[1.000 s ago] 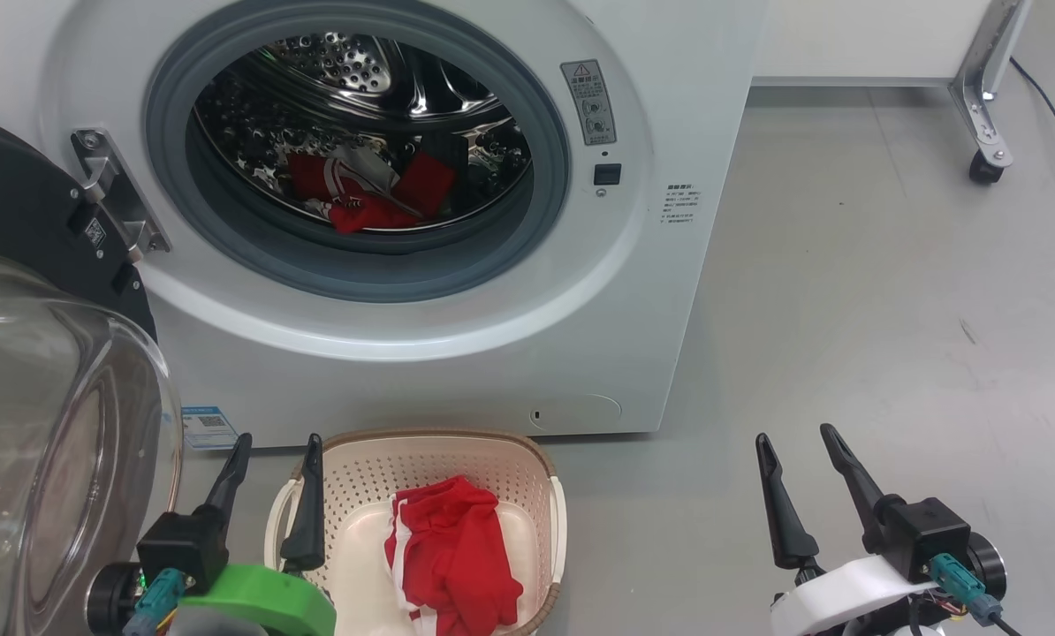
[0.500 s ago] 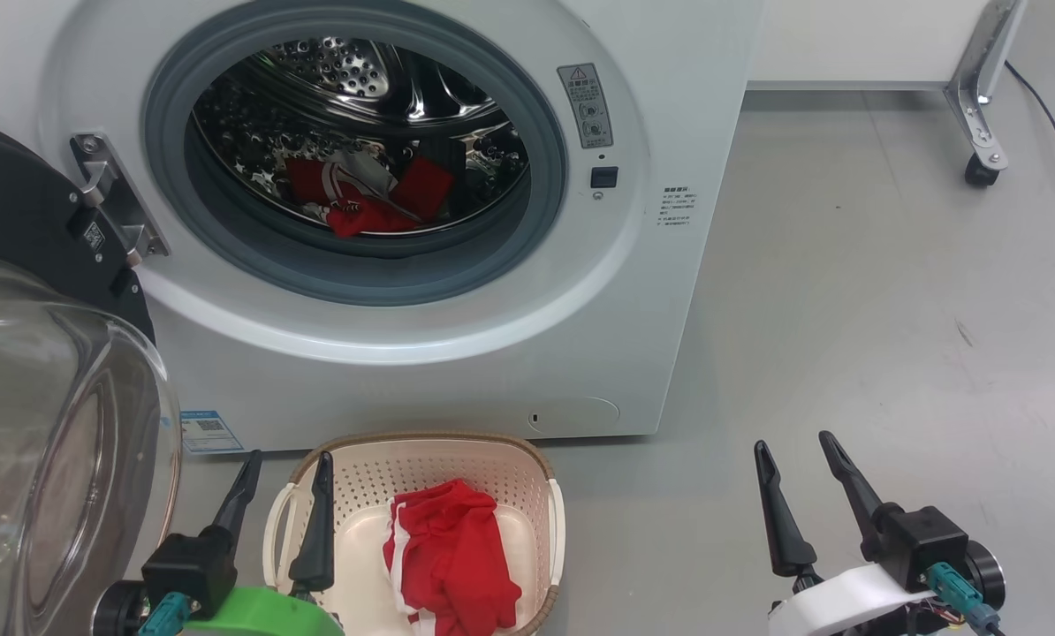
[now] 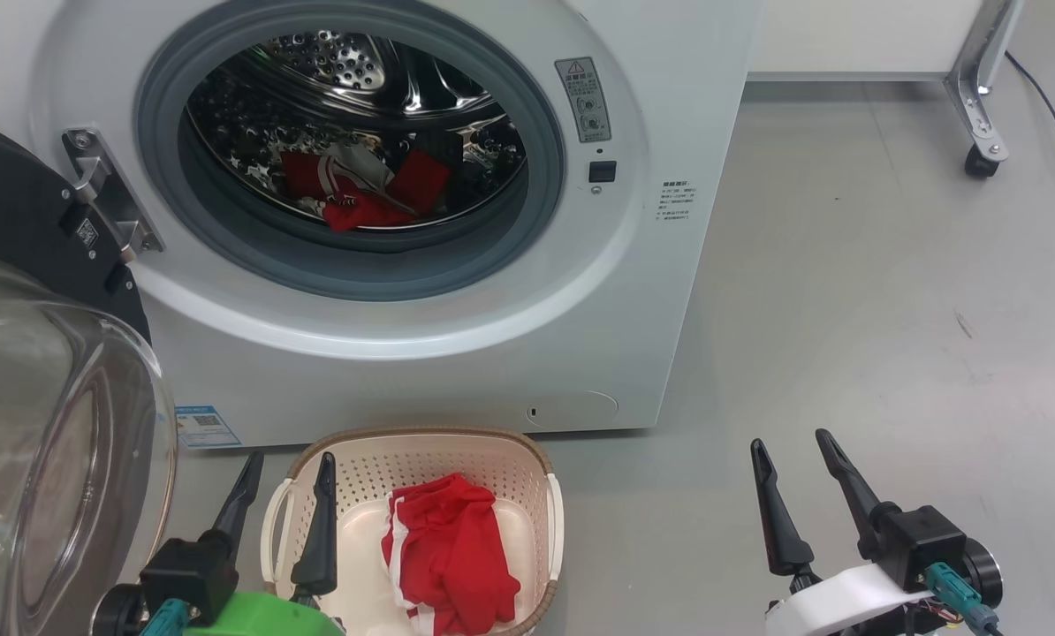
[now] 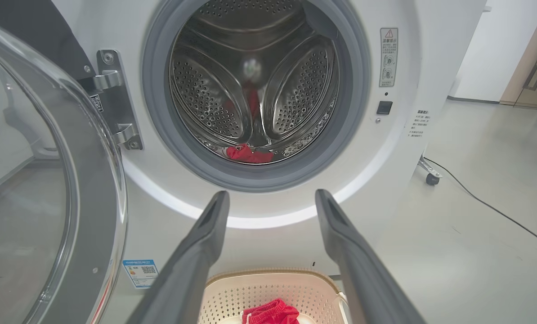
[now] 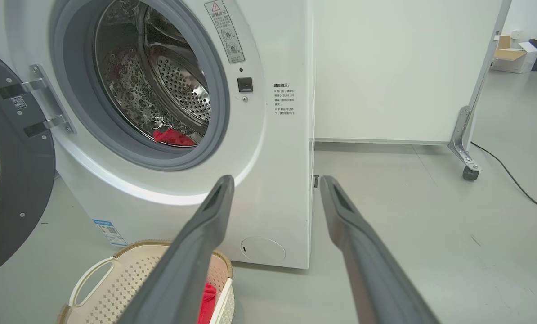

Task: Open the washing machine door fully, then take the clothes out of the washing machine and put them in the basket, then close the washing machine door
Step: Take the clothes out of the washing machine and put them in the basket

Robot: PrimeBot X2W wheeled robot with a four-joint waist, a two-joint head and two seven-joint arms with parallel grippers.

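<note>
Noting washing machine door (image 3: 15, 203) wide open at left. Red clothes (image 3: 360, 190) low inside washing machine (image 3: 695, 132); red garment (image 3: 452, 552) in basket (image 3: 492, 464) on floor (image 3: 890, 309) just before machine. Left gripper (image 3: 290, 457) fingers spread wide, empty, by basket's left handle. Right gripper (image 3: 788, 438) fingers spread wide, empty, over floor.

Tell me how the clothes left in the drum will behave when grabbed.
Likely floppy: the clothes lie crumpled in the drum, so they should sag from a pinch. Probably light: thin fabric. Trailing ends may drag over the grey ring.
</note>
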